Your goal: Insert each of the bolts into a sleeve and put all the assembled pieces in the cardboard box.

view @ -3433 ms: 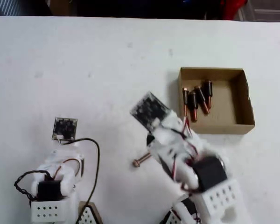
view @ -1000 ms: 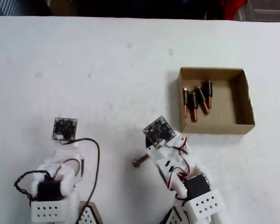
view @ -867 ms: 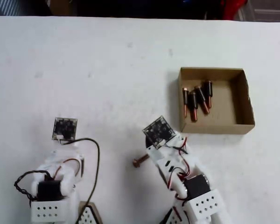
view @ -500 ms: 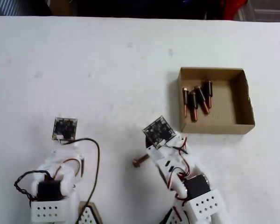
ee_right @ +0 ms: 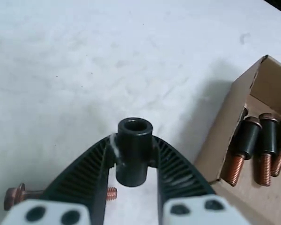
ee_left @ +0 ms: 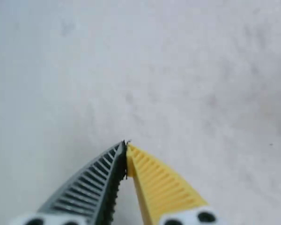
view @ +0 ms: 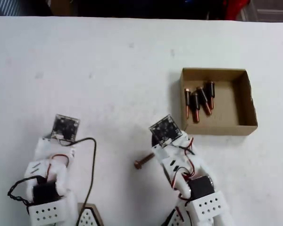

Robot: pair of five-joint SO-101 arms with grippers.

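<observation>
Near cardboard box (view: 217, 128), right arm (view: 179, 165) low, fingers (ee_right: 84, 173) gripping sleeve (ee_right: 133, 150) beside bolt (view: 142, 162)

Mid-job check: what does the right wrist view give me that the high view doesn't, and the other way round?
Right wrist view: the black sleeve stands upright, bore up, clamped in the right end effector.

High view: the left arm sits off to the side, away from the work. The whole box is visible, with four assembled pieces lying in it.

Both: the loose bolt lies on the table beside the right arm, and the box's near wall has pieces behind it.
</observation>
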